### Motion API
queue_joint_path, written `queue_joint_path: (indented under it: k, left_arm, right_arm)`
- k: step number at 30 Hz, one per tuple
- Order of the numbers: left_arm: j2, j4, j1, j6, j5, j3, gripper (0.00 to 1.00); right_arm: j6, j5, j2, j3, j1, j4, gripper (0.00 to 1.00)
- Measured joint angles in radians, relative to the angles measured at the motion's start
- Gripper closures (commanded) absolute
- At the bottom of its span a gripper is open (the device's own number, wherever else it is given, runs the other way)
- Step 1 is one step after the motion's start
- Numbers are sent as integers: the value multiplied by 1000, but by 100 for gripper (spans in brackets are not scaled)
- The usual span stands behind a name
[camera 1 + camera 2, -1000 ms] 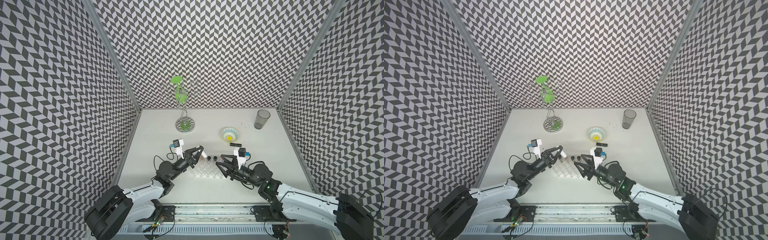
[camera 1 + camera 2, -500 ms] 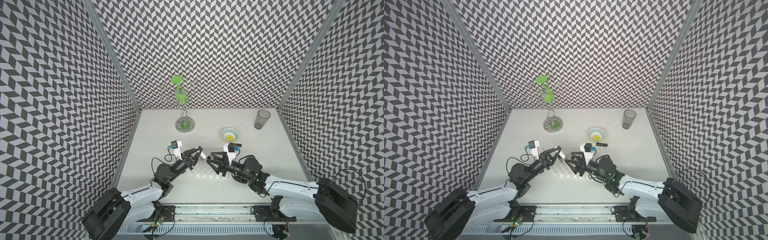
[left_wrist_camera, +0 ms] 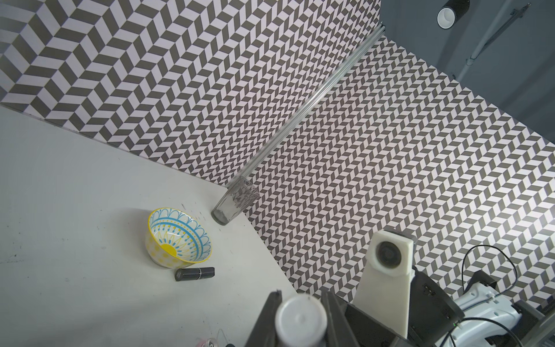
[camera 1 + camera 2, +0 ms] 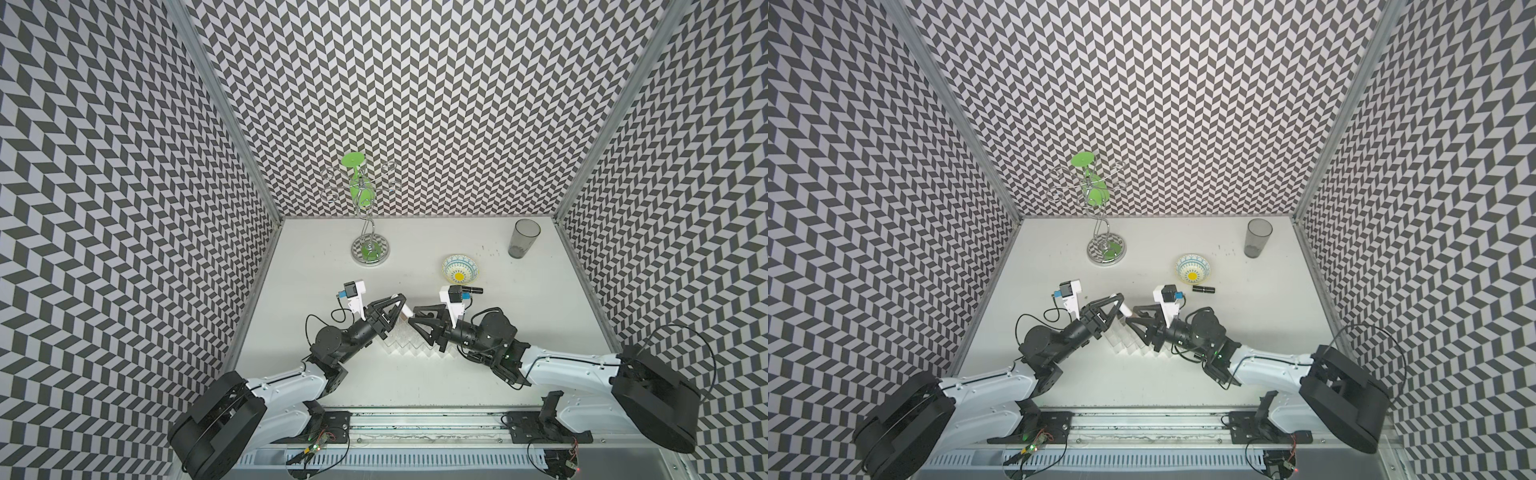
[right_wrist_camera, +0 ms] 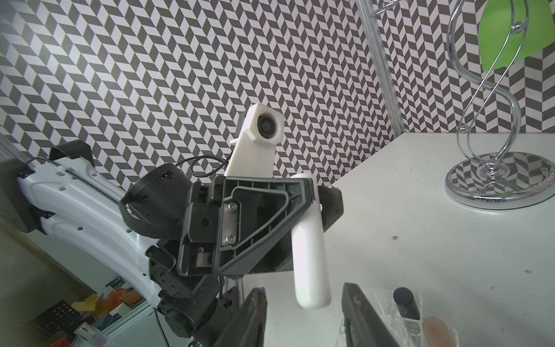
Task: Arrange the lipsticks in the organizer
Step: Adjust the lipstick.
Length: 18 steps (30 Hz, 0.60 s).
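We see bright, even light from overhead in both top views. The white table [image 4: 415, 374] is nearly washed out, and the arms [image 4: 561, 365] cast only soft, pale shadows beneath them. Straight lines bow toward the frame borders (wide lenses at work).

In the left wrist view the left gripper [image 3: 300, 303] and the white lipstick [image 3: 300, 318] it clamps are out of focus, while the patterned wall [image 3: 360, 150] far ahead of it is crisp.

In the right wrist view the right gripper [image 5: 303, 288] blurs likewise. Beyond its fingertips the chrome stand [image 5: 495, 186] carries hard glints, and the picture softens toward its corners.
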Motion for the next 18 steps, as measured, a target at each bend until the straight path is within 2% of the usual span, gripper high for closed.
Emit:
queue_joint_path:
  k: [8,12,18]
  left_arm:
    - [6,4,0,0,0,0,100]
    - [8,10,0,0,0,0,100]
    - [20,25,-1,-3,1,-2,100]
  right_arm:
    - [11,-19,35,7,0,3,56]
    - [9,-19,39,10,0,5,64]
    - [6,-17,39,27,0,-2,65]
